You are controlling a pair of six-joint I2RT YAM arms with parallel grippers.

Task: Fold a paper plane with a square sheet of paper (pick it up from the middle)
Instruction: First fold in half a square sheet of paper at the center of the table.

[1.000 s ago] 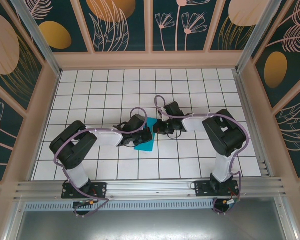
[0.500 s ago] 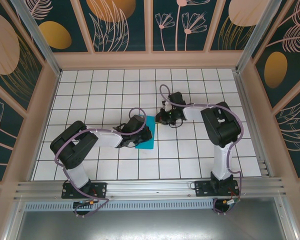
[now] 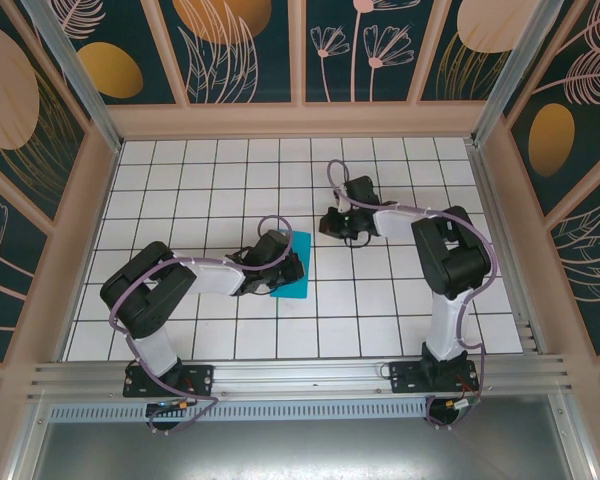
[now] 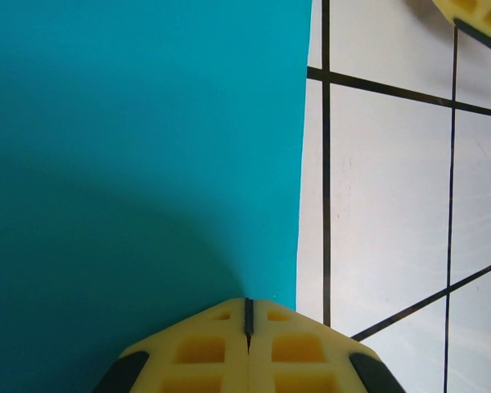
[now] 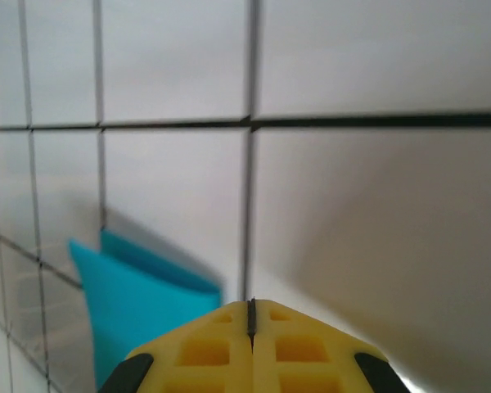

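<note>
Surface: white tiled table (image 3: 180, 180) with a black grid, and an aluminium rail (image 3: 300, 375) along the near edge. The walls (image 3: 240, 50) are dark teal panels with floral prints in pale wood frames on three sides.

The teal paper (image 3: 298, 288) lies flat near mid-table, right under the left gripper (image 3: 292, 268). In the top view it is partly covered by that wrist, and a narrow strip sticks out past the gripper's far and near sides.

Left arm: base at the near left, elbow bent out left, forearm low and reaching right toward the centre. From my left wrist view the left gripper (image 4: 248, 323) has its jaws fully together with nothing between them. The tips are down on the paper (image 4: 139, 123) and look to be touching it, just inside its straight edge. The paper spreads ahead and to the gripper's left, with bare table (image 4: 385, 205) to its right.

Right arm: base at the near right, upper arm upright, elbow high, forearm stretching left. The right gripper (image 3: 332, 222) sits beyond the paper, near it but apart. In the right wrist view the right gripper (image 5: 251, 315) is closed and empty, above bare table (image 5: 352, 205). The paper (image 5: 131, 303) is ahead and to its left, not touching. Two layers show at its edge there, so it is folded. I cannot tell the fold's shape.
</note>
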